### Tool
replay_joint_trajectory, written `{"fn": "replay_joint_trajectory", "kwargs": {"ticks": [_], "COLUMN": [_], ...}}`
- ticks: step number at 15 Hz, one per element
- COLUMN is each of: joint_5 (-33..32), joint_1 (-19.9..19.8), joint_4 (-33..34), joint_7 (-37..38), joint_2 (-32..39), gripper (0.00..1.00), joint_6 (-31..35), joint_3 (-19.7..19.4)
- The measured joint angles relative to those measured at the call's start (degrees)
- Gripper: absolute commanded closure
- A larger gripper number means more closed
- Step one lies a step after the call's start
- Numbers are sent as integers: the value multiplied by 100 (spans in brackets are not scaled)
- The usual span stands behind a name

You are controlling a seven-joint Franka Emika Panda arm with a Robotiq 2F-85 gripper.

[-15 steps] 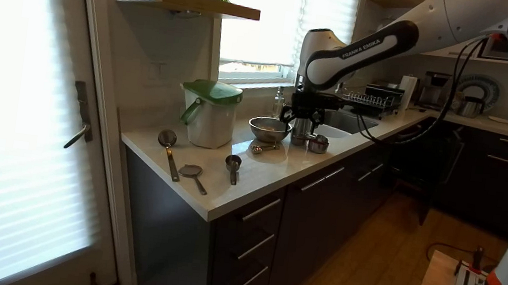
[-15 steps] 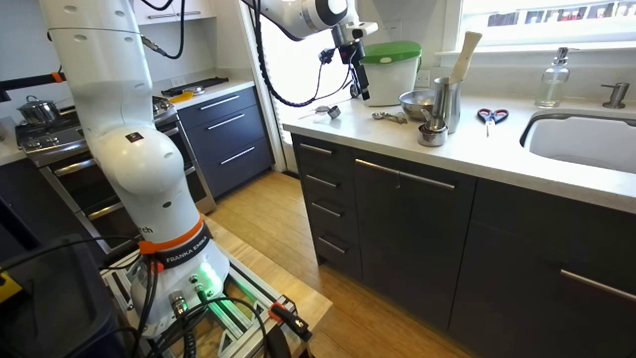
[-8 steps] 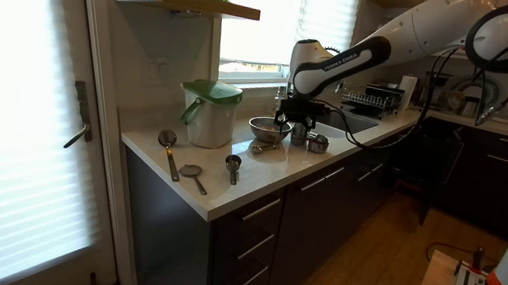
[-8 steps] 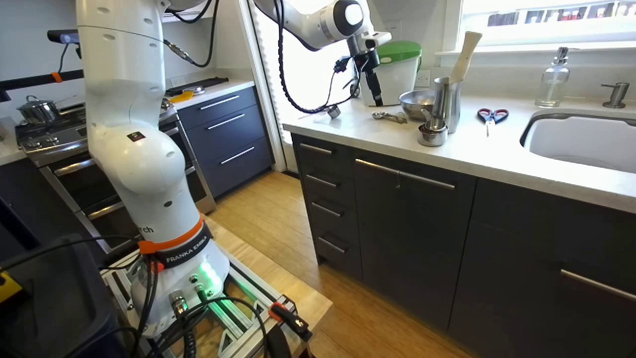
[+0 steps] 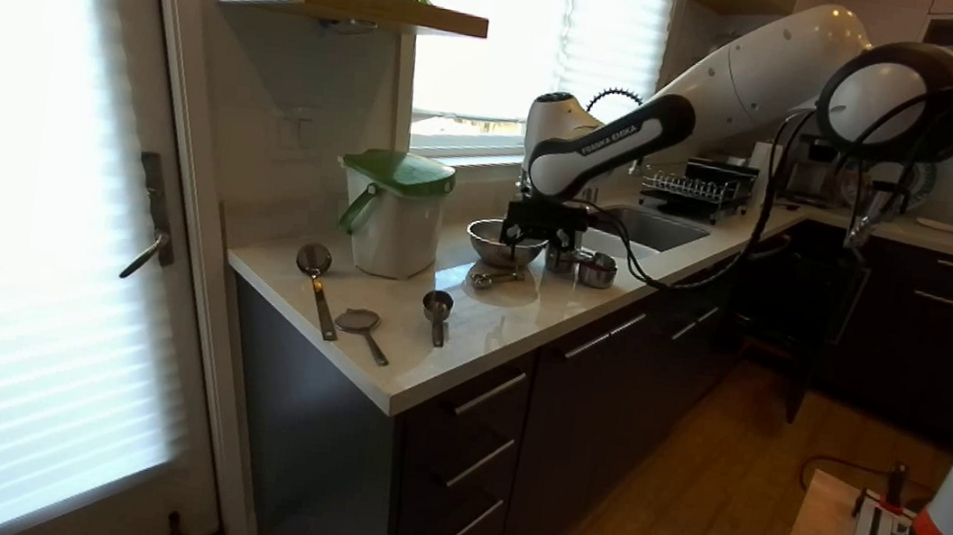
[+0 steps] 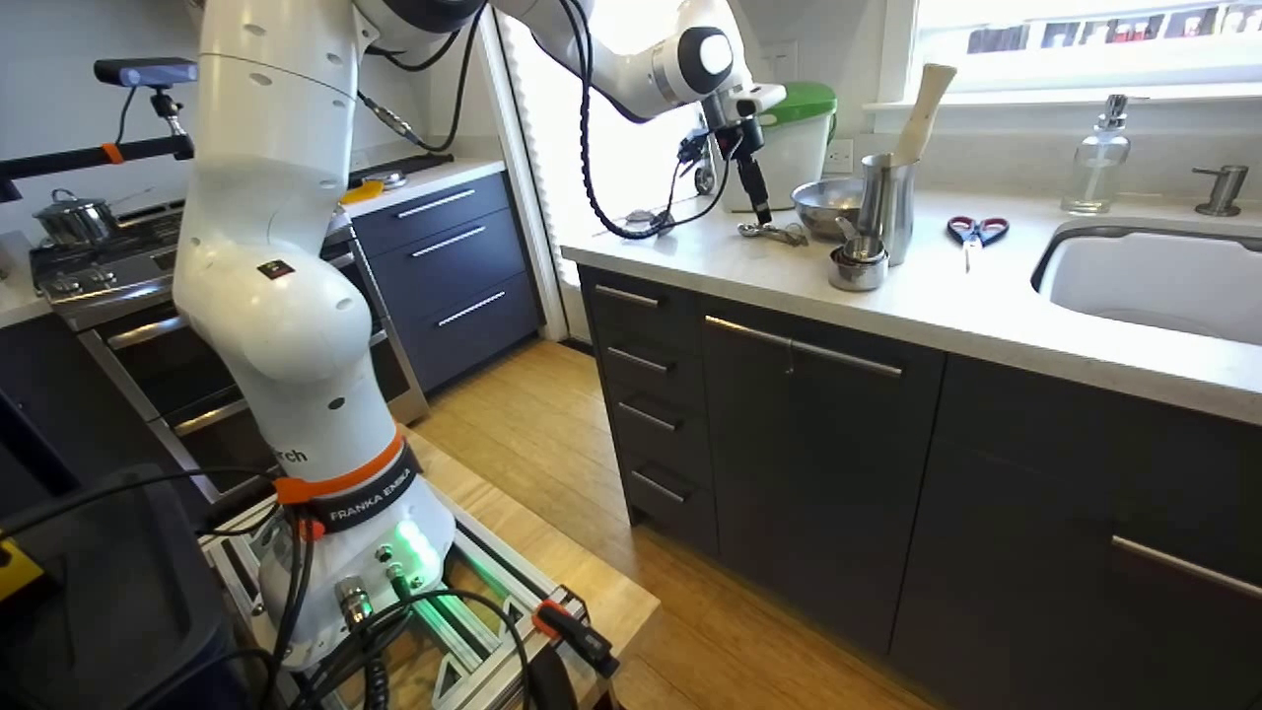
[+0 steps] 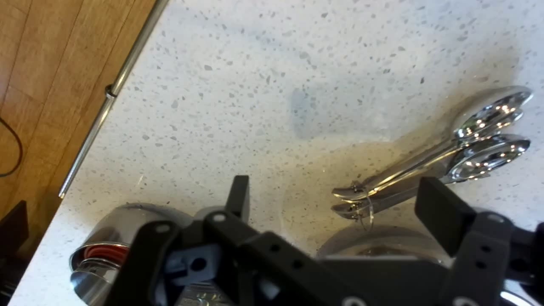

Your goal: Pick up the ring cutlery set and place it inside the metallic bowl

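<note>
In exterior view, on table: white bin, green lid; from bin, long-handled round utensil at 7 o'clock, short-handled round utensil at 6, handled cup at 5. In exterior view: steel canister, wooden utensil inside tilted toward 1; nested metal cups just beside canister at 7, scissors near 3, soap bottle at 2 from scissors.

A sink, stove and dish rack mark this as a kitchen.
</note>
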Motion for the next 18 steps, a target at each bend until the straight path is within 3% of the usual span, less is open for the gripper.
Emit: {"fn": "replay_joint_trajectory", "kwargs": {"ticks": [2,3,5,8,14,18], "joint_5": [-33,-54,-88,-129,-143,-144], "joint_1": [54,81,129,177,212,220], "joint_4": [128,191,300,443,627,715], "joint_7": [33,46,82,128,140,140], "joint_2": [147,214,324,461,668,778], "gripper": [20,33,34,50,51,59], "joint_6": [96,141,185,231,336,390], "joint_3": [-74,-113,-188,-283,-393,-423]}}
